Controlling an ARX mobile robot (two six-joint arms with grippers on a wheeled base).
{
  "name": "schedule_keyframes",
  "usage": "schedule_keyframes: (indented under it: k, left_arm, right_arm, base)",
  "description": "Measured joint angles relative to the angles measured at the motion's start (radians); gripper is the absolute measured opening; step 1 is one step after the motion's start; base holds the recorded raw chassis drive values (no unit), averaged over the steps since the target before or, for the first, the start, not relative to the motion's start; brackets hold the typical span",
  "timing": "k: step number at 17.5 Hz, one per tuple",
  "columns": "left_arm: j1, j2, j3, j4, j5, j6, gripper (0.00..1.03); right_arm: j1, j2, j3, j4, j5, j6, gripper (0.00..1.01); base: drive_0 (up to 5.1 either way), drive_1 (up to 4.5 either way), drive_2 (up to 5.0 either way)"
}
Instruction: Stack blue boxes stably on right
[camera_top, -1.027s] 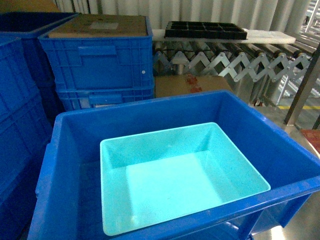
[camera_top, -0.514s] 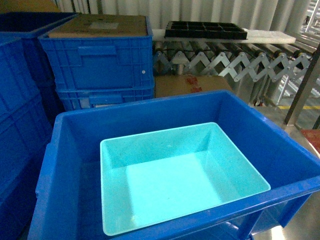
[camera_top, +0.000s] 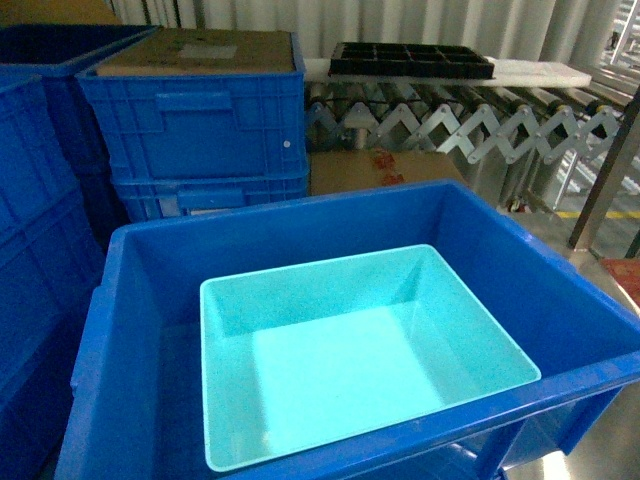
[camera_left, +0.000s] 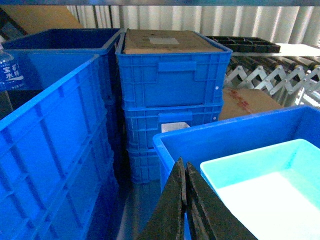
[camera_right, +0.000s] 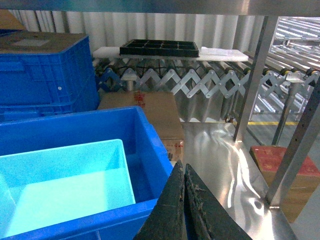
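Observation:
One light turquoise blue box (camera_top: 360, 350) lies empty inside a big royal-blue crate (camera_top: 300, 215) right in front of me. It also shows in the left wrist view as the turquoise box (camera_left: 270, 185) and in the right wrist view as the same box (camera_right: 60, 175). My left gripper (camera_left: 185, 167) is shut and empty, hanging over the crate's left wall. My right gripper (camera_right: 183, 169) is shut and empty, over the crate's near right corner. Neither gripper appears in the head view.
Stacked ribbed blue crates (camera_top: 200, 130) with a cardboard-topped one stand behind on the left. A cardboard carton (camera_top: 385, 168) sits behind the big crate. A roller conveyor (camera_top: 480, 120) carries a black tray (camera_top: 410, 60). A steel surface (camera_right: 225, 165) and metal posts (camera_right: 250, 80) lie to the right.

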Motion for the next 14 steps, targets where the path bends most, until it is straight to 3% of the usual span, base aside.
schedule_keyframes:
  k: [8,9,10,14]
  left_arm:
    - [0.0,-0.143,0.0,-0.135,0.0,0.0,0.02]
    - [0.0,-0.167,0.0,-0.153,0.0,0.0,0.02]
    - [0.0,-0.187,0.0,-0.177,-0.003,0.0,0.02]
    - [0.0,-0.254,0.0,-0.247,-0.001,0.0,0.02]
  right_arm:
    - [0.0,-0.086,0.0,-0.089,0.0,0.0,0.02]
    - [0.0,-0.177,0.0,-0.226,-0.001,0.0,0.02]
    - [0.0,-0.245,0.0,-0.244,0.0,0.0,0.02]
    - [0.0,-0.246,0.001,-0.252,0.0,0.0,0.02]
  base:
    - [0.0,0.0,0.0]
    - [0.0,0.0,0.0]
    - [0.0,0.0,0.0]
    - [0.0,0.0,0.0]
